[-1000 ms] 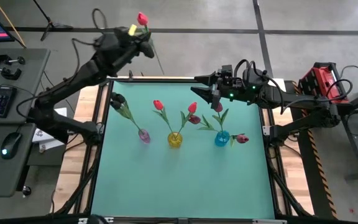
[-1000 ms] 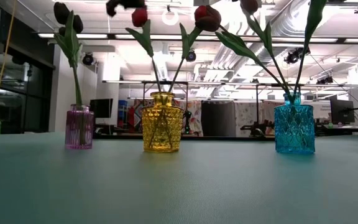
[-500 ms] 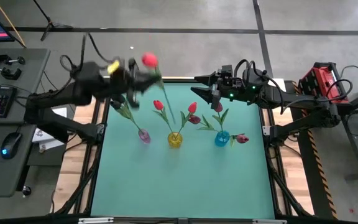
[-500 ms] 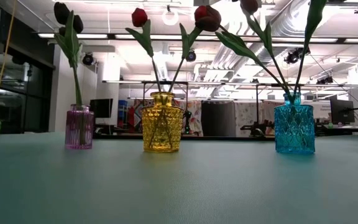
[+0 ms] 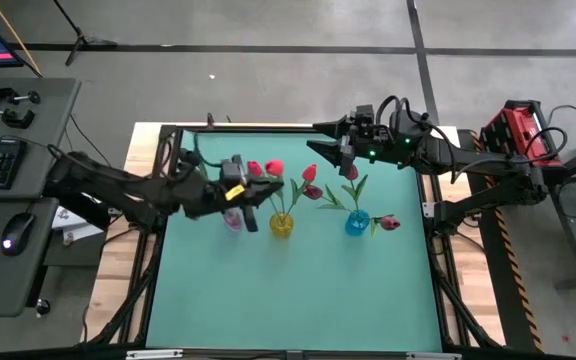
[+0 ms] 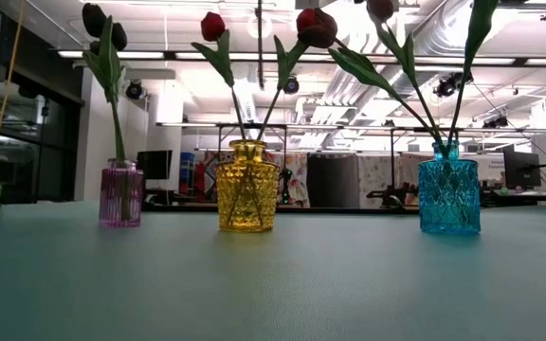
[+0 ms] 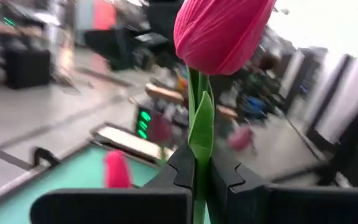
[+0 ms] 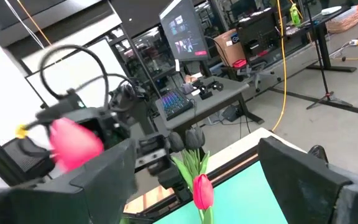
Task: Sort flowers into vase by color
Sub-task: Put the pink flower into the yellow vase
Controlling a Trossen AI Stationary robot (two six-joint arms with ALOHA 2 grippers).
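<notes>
Fingers of the left gripper (image 7: 201,177) are closed tight on the green stem of a bright pink tulip (image 7: 219,28), whose bud stands straight up above them; only the left wrist view shows this pinch clearly. From above, the left gripper (image 5: 251,192) hangs over the table between the purple vase (image 5: 232,218) and the yellow vase (image 5: 281,225), with the pink tulip (image 5: 273,168) just beyond its tip, above the yellow vase's flowers.

The table-height view shows neither gripper, only the three vases: the purple vase (image 6: 121,193) with near-black tulips (image 6: 94,19), the yellow vase (image 6: 247,187) with two red tulips (image 6: 213,26), and the blue vase (image 6: 448,192) with maroon ones (image 6: 381,9).

The right gripper (image 5: 330,147) waits at the table's far edge, beyond the blue vase (image 5: 357,222). Its own camera shows its fingers (image 8: 300,171) spread wide, holding nothing, with a red tulip (image 8: 202,191) ahead between them and the left arm's pink flower (image 8: 74,144) blurred closer by.
</notes>
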